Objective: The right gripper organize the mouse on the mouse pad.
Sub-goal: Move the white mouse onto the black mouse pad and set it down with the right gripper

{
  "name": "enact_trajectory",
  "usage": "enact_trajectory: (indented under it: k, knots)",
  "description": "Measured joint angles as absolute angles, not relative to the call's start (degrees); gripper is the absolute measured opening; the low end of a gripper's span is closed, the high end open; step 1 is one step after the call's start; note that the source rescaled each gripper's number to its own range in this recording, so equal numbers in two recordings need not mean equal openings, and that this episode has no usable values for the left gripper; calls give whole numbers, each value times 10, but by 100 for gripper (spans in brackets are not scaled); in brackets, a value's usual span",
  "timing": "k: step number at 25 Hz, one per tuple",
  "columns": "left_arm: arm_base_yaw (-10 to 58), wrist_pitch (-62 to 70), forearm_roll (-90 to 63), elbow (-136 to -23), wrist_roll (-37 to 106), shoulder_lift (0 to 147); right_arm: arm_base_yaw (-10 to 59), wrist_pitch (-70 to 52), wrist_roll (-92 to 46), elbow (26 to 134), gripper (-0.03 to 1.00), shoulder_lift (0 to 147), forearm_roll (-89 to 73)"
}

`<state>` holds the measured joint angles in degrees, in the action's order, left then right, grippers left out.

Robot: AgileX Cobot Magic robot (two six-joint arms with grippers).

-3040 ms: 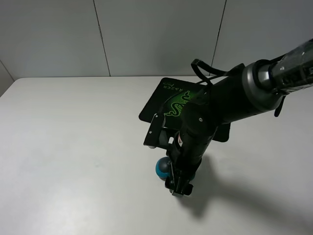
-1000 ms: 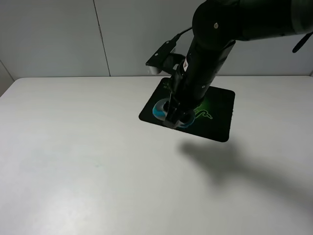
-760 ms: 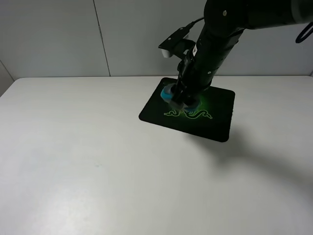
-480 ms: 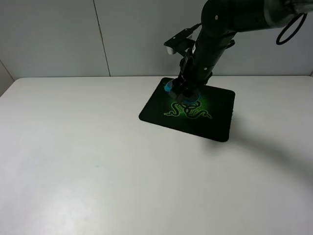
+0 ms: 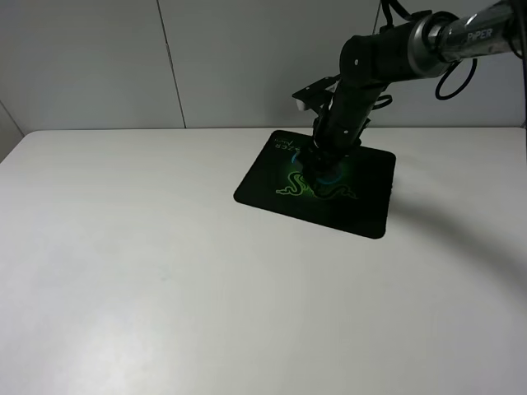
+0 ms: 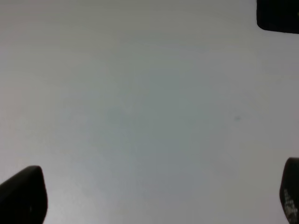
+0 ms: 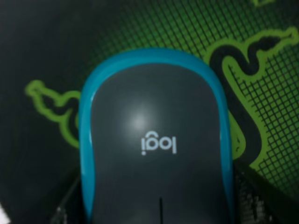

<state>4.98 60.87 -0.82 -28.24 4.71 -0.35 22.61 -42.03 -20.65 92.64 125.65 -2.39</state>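
Note:
The black mouse pad (image 5: 362, 206) with its green snake logo lies at the back middle of the white table. My right gripper (image 5: 319, 164) is over the pad's centre, its black arm reaching in from the upper right. In the right wrist view the mouse (image 7: 154, 140), dark grey on top with teal sides, sits between my fingers (image 7: 65, 207) right over the pad's logo (image 7: 42, 37). The jaws stand against both its sides. In the exterior view the gripper hides most of the mouse. My left gripper (image 6: 156, 198) is open over bare table.
The white table (image 5: 148, 271) stretches wide to the left and front of the pad. A grey panelled wall (image 5: 247, 58) stands behind the table. A dark block (image 6: 278, 14) shows at one corner of the left wrist view.
My right gripper has carried the mouse from the table in front of the pad back over the pad and holds it a little above the logo at the centre.

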Motion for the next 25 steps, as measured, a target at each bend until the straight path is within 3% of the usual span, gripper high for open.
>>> enact_trajectory:
  k: [20,21,23,24,25]
  knots:
    - [50,609,-8,-282,47,-3,208,-391,-155,928,1,1284,-15]
    - [50,609,-8,-282,47,-3,208,-389,-148,928,9,1284,-15]
    - [50,609,-8,-282,47,-3,208,-382,-133,928,61,1284,-15]
    - [50,609,-8,-282,47,-3,208,-379,-122,929,77,1284,-14]
    - [50,609,-8,-282,47,-3,208,-378,-111,929,85,1284,-13]
